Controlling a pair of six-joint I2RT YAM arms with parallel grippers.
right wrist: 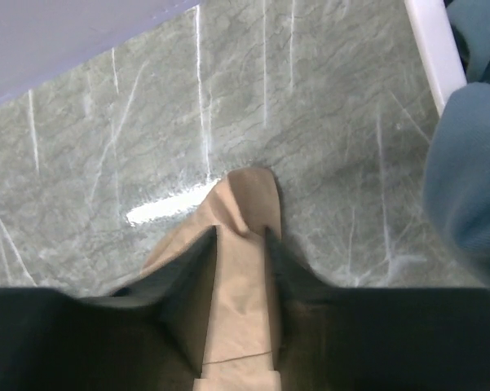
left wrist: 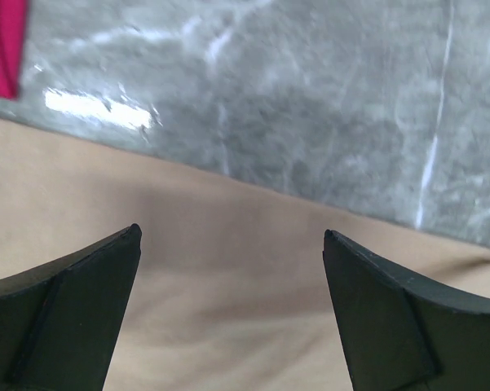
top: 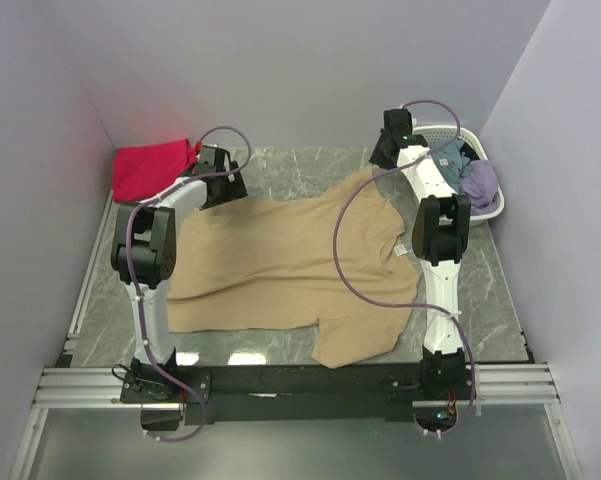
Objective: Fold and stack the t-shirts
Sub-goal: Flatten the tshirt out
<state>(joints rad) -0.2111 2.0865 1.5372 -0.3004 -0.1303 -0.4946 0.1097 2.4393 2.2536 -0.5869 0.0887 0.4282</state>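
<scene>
**Tan t-shirt**: spread flat over the middle of the marble table, small white neck label toward the right side. Its far right corner is drawn out to a narrow point. The left arm covers part of the left edge, and the right arm and its looping cable cross the right side.

**Red-pink t-shirt**: a flat, folded rectangle in the far left corner, apart from the tan one. Its folds are hard to make out. In the left wrist view only a sliver shows, cut off by the frame corner.

**Left gripper**: fingers spread wide, nothing between them, poised over the tan shirt's far edge.

**Right gripper**: fingers stand close on either side of a strip of tan cloth that fills the gap, with the strip's tip lying on the marble. Whether they press it or only flank it cannot be told.

**White basket**: far right corner, holding blue and purple clothes — individual garments cannot be made out.
</scene>
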